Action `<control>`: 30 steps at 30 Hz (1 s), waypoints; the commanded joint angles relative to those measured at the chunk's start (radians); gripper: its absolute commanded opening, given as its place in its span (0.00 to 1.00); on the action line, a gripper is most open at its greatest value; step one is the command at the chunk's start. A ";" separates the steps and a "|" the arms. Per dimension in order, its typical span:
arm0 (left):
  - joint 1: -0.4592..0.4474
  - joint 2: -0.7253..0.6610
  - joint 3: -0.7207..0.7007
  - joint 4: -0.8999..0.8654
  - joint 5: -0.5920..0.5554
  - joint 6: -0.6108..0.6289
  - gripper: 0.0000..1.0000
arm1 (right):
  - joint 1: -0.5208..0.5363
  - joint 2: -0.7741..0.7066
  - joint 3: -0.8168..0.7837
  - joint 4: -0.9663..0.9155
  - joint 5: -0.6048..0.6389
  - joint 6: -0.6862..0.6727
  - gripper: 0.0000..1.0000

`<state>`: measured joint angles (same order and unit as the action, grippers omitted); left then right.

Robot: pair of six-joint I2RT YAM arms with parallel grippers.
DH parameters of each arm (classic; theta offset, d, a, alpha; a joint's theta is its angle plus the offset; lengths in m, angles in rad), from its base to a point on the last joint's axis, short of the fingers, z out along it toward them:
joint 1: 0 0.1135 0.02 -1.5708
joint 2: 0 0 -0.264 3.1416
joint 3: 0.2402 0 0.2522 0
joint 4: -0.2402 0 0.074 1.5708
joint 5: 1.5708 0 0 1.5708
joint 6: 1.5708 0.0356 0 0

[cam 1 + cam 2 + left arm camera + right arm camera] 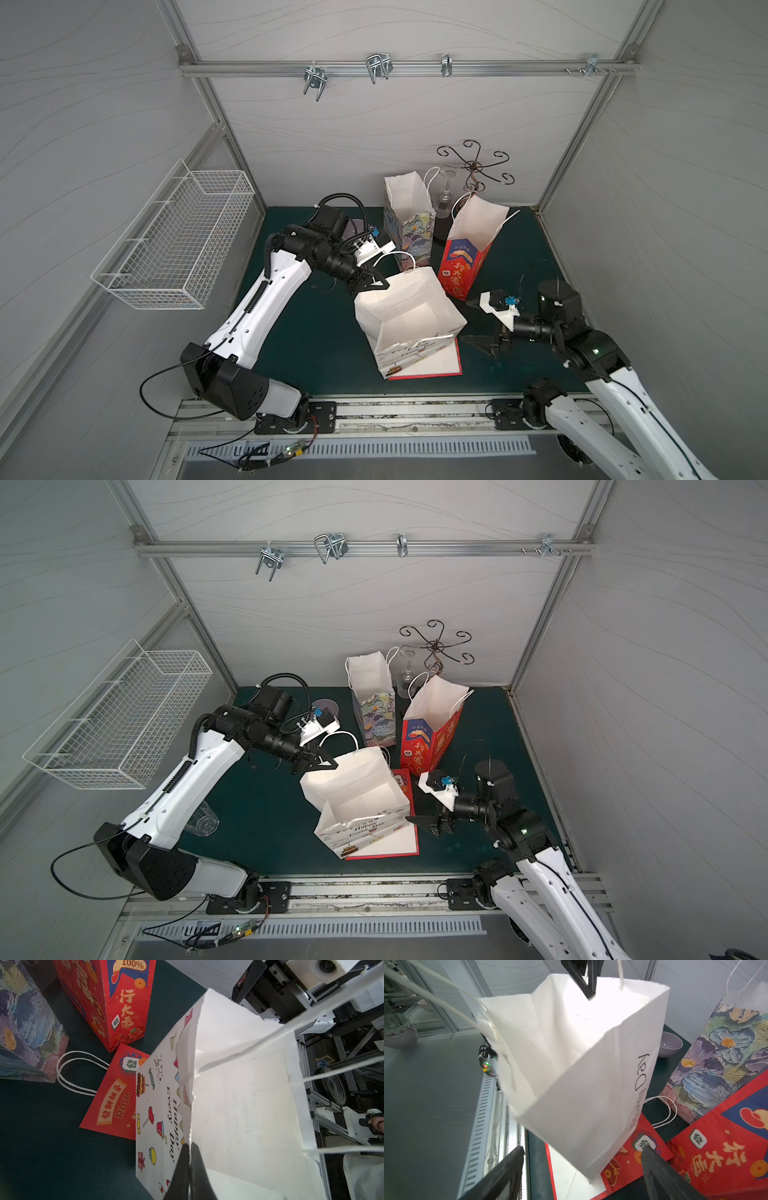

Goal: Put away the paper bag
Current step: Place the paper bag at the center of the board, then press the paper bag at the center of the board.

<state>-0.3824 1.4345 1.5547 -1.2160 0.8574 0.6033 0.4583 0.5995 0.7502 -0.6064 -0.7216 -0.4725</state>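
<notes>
Left gripper [380,284] pinches the white printed paper bag's [409,320] rim at frame centre; right gripper [478,322] gapes wide, empty, just beside it.

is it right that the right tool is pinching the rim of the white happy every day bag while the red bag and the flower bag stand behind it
No, it is the left tool that pinches the rim of the white bag, as the left wrist view shows. The right tool hangs open beside it. The red bag and flower bag do stand behind.
</notes>
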 commanded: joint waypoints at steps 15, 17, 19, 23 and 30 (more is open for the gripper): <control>-0.017 0.059 0.039 0.049 0.068 0.022 0.00 | 0.165 0.246 -0.011 0.229 -0.036 0.026 0.81; -0.023 0.064 0.033 0.071 0.049 0.008 0.00 | 0.171 0.257 -0.040 0.307 -0.024 0.069 0.80; -0.027 0.068 0.033 0.074 0.048 0.016 0.00 | 0.175 0.263 -0.065 0.383 -0.021 0.120 0.78; -0.027 0.067 0.011 0.121 0.056 -0.003 0.00 | 0.189 0.280 -0.088 0.440 -0.017 0.138 0.77; -0.027 0.066 -0.001 0.141 0.052 -0.013 0.00 | 0.211 0.306 -0.091 0.456 0.034 0.135 0.68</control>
<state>-0.4053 1.4952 1.5517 -1.1244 0.8745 0.5804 0.6598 0.9020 0.6682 -0.1749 -0.7071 -0.3553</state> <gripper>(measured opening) 0.043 0.699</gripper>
